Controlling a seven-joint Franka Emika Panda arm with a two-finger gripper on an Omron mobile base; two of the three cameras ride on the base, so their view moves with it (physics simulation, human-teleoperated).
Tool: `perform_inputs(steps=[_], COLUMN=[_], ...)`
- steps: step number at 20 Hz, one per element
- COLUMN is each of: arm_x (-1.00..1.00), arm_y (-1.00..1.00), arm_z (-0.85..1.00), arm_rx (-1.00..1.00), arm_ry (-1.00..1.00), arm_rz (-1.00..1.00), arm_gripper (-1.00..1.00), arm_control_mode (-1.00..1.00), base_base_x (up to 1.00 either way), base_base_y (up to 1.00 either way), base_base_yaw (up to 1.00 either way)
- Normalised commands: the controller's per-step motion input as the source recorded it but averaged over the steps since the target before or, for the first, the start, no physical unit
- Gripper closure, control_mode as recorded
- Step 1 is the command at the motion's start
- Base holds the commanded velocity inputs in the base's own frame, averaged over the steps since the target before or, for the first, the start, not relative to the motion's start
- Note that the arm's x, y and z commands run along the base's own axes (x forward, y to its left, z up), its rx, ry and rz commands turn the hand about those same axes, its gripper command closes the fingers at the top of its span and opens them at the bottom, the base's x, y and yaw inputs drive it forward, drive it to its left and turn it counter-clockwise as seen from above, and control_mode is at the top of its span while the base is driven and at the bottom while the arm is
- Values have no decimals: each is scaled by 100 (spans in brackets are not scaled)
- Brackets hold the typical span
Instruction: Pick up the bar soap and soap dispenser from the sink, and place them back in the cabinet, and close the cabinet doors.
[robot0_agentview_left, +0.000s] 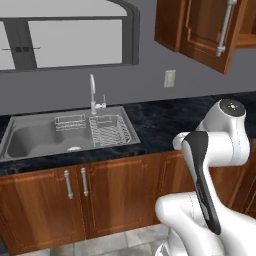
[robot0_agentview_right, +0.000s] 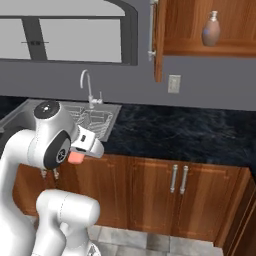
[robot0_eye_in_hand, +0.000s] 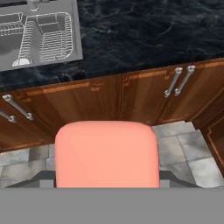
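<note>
Bar soap (robot0_eye_in_hand: 107, 154), a smooth salmon block with rounded corners, sits clamped between the fingers (robot0_agentview_right: 76, 158) in front of the wooden cabinets.

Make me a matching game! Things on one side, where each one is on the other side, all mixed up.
Things:
1. bar soap
2. soap dispenser
3. wire dish rack
4. cabinet door

Places or states:
a. sitting in the sink
b. swung open
c. held in the end effector
d. standing on the cabinet shelf

Pairs: 1-c, 2-d, 3-a, 4-b
</note>
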Motion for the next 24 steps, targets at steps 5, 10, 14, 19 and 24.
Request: perform_inputs(steps=[5,10,14,19,24], arm_x=[0,0,0,0,0], arm_y=[0,0,0,0,0], arm_z=[0,0,0,0,0], arm_rx=[0,0,0,0,0], arm_ry=[0,0,0,0,0], arm_rz=[0,0,0,0,0], arm_gripper=[100,100,100,100,100], arm_control_mode=[100,100,100,100,100], base_base_x=[-35,-9,-3,-1,0], base_base_y=[-50,-57,-55,-55,-55], base_base_yaw=[2,8,9,7,4])
